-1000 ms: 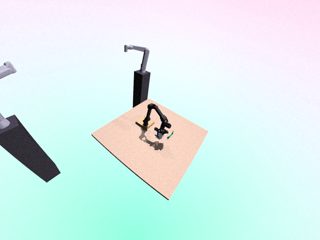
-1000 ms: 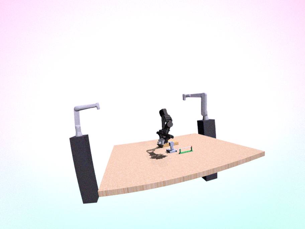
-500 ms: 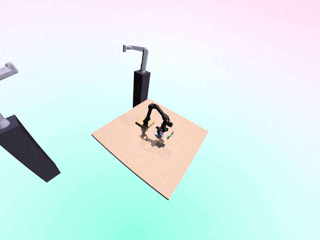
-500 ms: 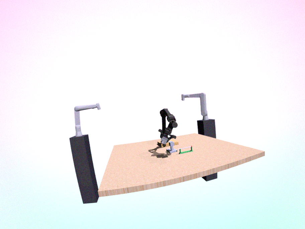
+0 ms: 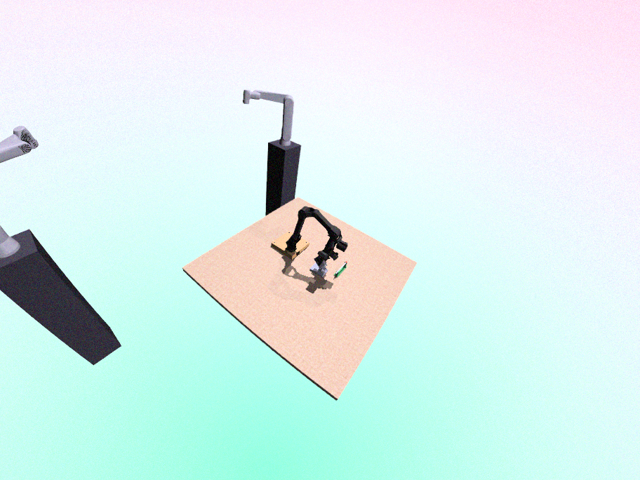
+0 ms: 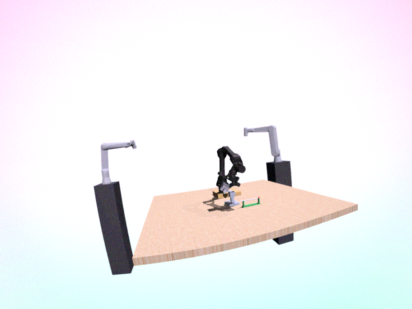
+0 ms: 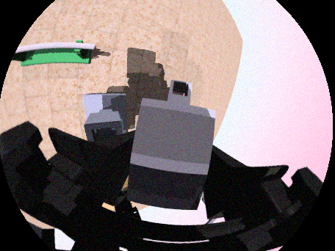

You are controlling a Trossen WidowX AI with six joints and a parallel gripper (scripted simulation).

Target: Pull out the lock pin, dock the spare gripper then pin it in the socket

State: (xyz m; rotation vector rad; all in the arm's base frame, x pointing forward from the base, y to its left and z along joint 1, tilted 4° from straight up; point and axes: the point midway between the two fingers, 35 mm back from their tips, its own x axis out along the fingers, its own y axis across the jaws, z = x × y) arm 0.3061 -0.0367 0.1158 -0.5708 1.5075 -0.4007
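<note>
My gripper (image 5: 323, 260) (image 7: 172, 136) is shut on the spare gripper (image 6: 224, 187) (image 7: 173, 136), a grey block. Its narrow spigot (image 7: 178, 100), with a dark square hole, points away from my fingers in the wrist view. The block is tilted in the air, up and to the left of the mount in the exterior view. The blue-grey mount (image 6: 231, 198) (image 7: 104, 118) stands upright on the table, with its socket at the top. The pale lock pin (image 6: 250, 199) (image 7: 59, 46), with a red end in the exterior view, lies across the posts of a green rack (image 6: 251, 205) (image 7: 55, 58).
The wooden table (image 5: 289, 309) (image 6: 199, 236) carries my arm's yellowish base board (image 5: 282, 241) (image 6: 236, 193), behind the mount in the exterior view. The green rack stands close beside the mount. Two grey arms (image 6: 114, 145) (image 6: 273, 141) stand on dark pedestals beyond the table edges.
</note>
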